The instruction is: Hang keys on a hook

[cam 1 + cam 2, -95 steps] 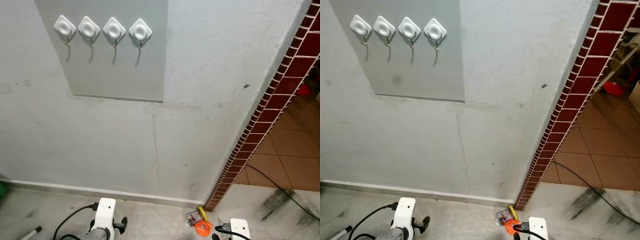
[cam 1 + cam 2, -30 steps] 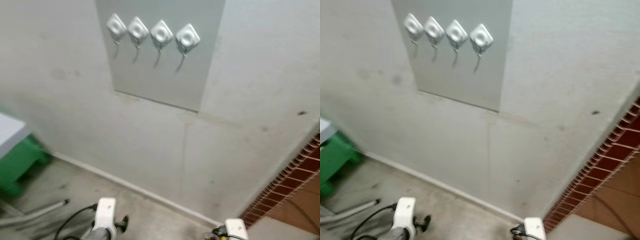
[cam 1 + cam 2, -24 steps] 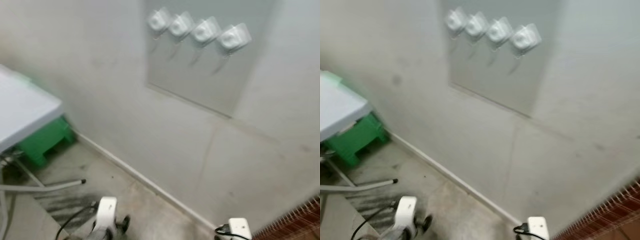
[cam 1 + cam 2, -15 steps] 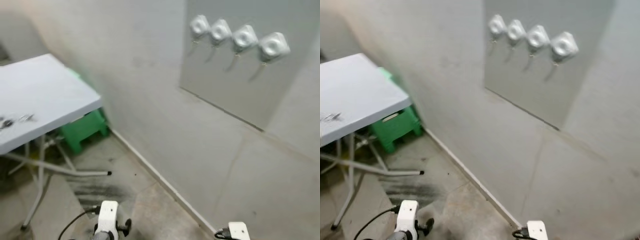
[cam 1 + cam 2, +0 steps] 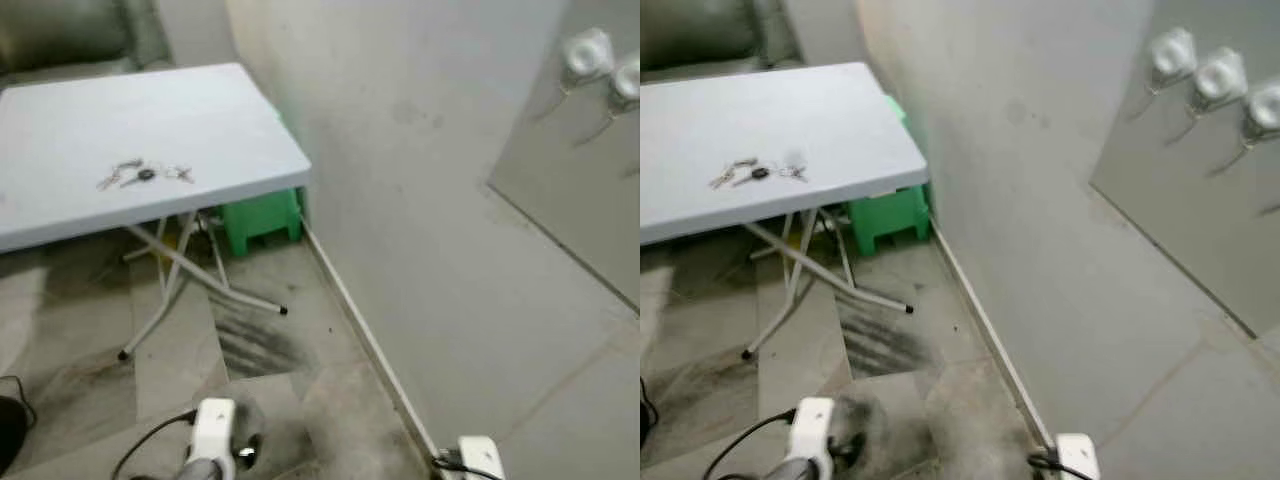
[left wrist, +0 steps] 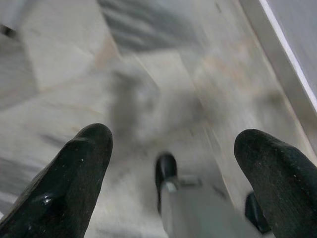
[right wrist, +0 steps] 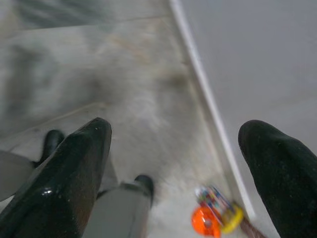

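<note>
A white folding table stood against the wall on thin crossed metal legs — on its top lay a small bunch of keys, spread flat near the front edge. Under its far end, a green plastic stool sat on the grey marbled floor.

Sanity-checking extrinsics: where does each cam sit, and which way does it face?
Left eye: head, looking down at table, keys, wall hooks; both wrists at the bottom edge.
Right eye: same head, same scene.
Left wrist: along the left gripper, open, at blurred floor and the robot's own foot.
Right wrist: along the right gripper, open, at floor, baseboard, orange toy.
Wrists share floor and wall.
</note>
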